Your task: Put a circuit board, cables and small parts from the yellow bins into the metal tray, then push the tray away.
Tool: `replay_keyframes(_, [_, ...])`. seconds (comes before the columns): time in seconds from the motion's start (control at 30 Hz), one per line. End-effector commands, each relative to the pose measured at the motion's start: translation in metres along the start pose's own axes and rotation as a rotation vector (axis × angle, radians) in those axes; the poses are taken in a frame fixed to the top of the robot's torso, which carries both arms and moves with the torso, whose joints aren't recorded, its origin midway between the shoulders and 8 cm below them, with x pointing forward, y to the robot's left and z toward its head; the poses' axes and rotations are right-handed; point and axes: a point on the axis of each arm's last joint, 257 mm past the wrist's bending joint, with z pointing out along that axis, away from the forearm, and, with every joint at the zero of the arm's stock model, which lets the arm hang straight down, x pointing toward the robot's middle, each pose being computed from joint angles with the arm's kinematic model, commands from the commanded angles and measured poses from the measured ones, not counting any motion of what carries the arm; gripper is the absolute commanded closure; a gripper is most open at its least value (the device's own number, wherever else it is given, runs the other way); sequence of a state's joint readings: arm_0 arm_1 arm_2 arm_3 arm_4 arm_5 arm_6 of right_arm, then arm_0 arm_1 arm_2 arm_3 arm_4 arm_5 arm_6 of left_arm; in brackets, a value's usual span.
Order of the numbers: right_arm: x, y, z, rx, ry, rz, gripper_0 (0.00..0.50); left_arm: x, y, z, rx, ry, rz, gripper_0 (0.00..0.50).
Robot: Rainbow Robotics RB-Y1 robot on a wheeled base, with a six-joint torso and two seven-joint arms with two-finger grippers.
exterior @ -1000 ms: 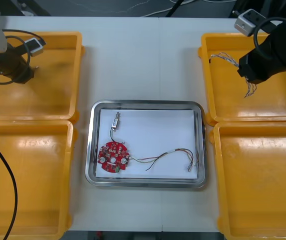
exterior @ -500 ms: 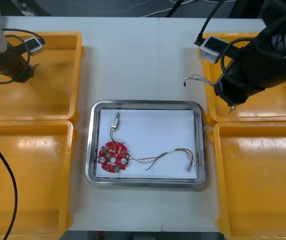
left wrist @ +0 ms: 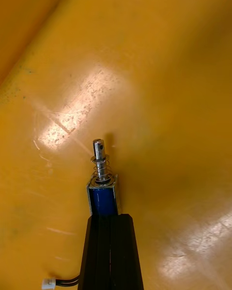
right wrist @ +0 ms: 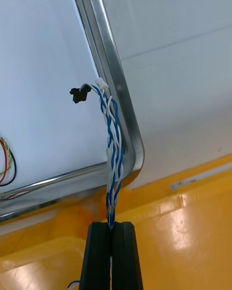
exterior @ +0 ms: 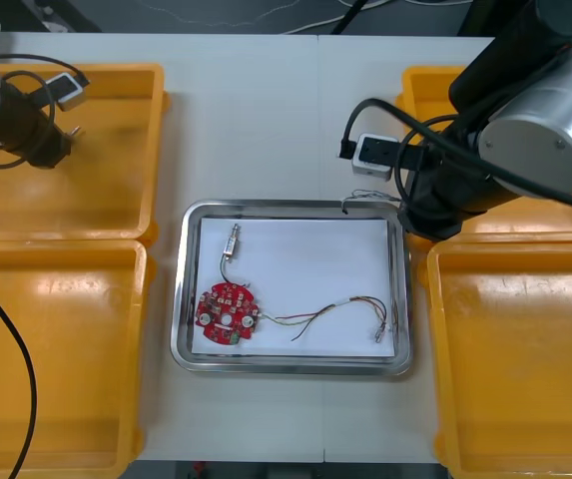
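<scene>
My right gripper [exterior: 412,203] hangs at the far right corner of the metal tray [exterior: 290,208], shut on the twisted blue and white cable [exterior: 367,197]. In the right wrist view the cable [right wrist: 112,145] rises from the gripper [right wrist: 114,224] and its end plugs dangle over the tray rim [right wrist: 111,77]. Inside the tray lie a round red circuit board [exterior: 229,309], a red and yellow cable [exterior: 335,311] and a small metal part [exterior: 232,242]. My left gripper [exterior: 54,138] hovers over the far left yellow bin [exterior: 116,200], shut above a small metal part [left wrist: 102,179].
A yellow bin stands at the near left [exterior: 56,359], another at the far right [exterior: 525,215] and a third at the near right [exterior: 525,359]. My right arm's bulk covers much of the far right bin. Bare table lies beyond the tray.
My right arm has swung left out of the far right bin, carrying the blue and white cable to the tray's far right corner. The left gripper has barely moved.
</scene>
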State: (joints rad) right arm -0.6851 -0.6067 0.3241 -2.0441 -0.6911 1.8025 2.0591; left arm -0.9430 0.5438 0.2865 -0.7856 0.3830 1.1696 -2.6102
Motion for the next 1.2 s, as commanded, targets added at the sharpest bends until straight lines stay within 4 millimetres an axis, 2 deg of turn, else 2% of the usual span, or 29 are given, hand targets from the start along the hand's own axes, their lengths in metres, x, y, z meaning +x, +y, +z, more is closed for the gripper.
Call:
replay_keyframes(0.03, [-0.024, 0.028, 0.018, 0.0, -0.041, -0.11, 0.5, 0.032, 0.002, -0.009, 0.023, 0.024, 0.075, 0.5])
replay_keyframes(0.3, [-0.04, 0.053, 0.037, 0.011, -0.053, -0.225, 0.5, 0.05, -0.003, -0.02, 0.05, 0.039, 0.083, 0.5])
replay_keyframes(0.47, [-0.047, 0.074, 0.056, 0.001, -0.054, -0.296, 0.5, 0.057, -0.006, -0.038, 0.07, 0.059, 0.101, 0.5])
replay_keyframes(0.63, [-0.049, 0.077, 0.074, -0.012, -0.064, -0.298, 0.5, 0.058, -0.004, -0.057, 0.087, 0.074, 0.088, 0.5])
replay_keyframes(0.67, [-0.049, 0.076, 0.079, -0.014, -0.066, -0.296, 0.5, 0.056, -0.003, -0.062, 0.086, 0.074, 0.088, 0.44])
replay_keyframes(0.73, [-0.049, 0.076, 0.086, -0.017, -0.068, -0.295, 0.5, 0.056, -0.003, -0.068, 0.089, 0.081, 0.085, 0.362])
replay_keyframes(0.77, [-0.049, 0.075, 0.089, -0.014, -0.069, -0.3, 0.5, 0.055, -0.004, -0.07, 0.09, 0.084, 0.077, 0.289])
replay_keyframes(0.8, [-0.049, 0.076, 0.091, -0.019, -0.07, -0.302, 0.5, 0.054, -0.005, -0.07, 0.091, 0.083, 0.069, 0.243])
replay_keyframes(0.83, [-0.049, 0.078, 0.094, -0.022, -0.07, -0.309, 0.5, 0.055, -0.006, -0.07, 0.095, 0.087, 0.058, 0.202])
replay_keyframes(0.87, [-0.049, 0.079, 0.095, -0.023, -0.069, -0.312, 0.5, 0.054, -0.006, -0.07, 0.095, 0.086, 0.056, 0.197])
replay_keyframes(0.9, [-0.05, 0.081, 0.097, -0.026, -0.07, -0.319, 0.5, 0.053, -0.006, -0.07, 0.095, 0.085, 0.055, 0.164])
replay_keyframes(1.0, [-0.049, 0.085, 0.105, -0.03, -0.069, -0.332, 0.5, 0.054, -0.005, -0.071, 0.092, 0.086, 0.048, 0.028])
replay_keyframes(1.03, [-0.05, 0.087, 0.109, -0.035, -0.074, -0.332, 0.499, 0.053, -0.005, -0.071, 0.091, 0.085, 0.045, 0.0])
replay_keyframes(1.17, [-0.051, 0.09, 0.119, -0.043, -0.081, -0.331, 0.495, 0.053, -0.004, -0.071, 0.086, 0.086, 0.034, 0.0])
replay_keyframes(1.2, [-0.053, 0.09, 0.12, -0.039, -0.084, -0.336, 0.48, 0.053, -0.003, -0.071, 0.084, 0.088, 0.027, 0.0])
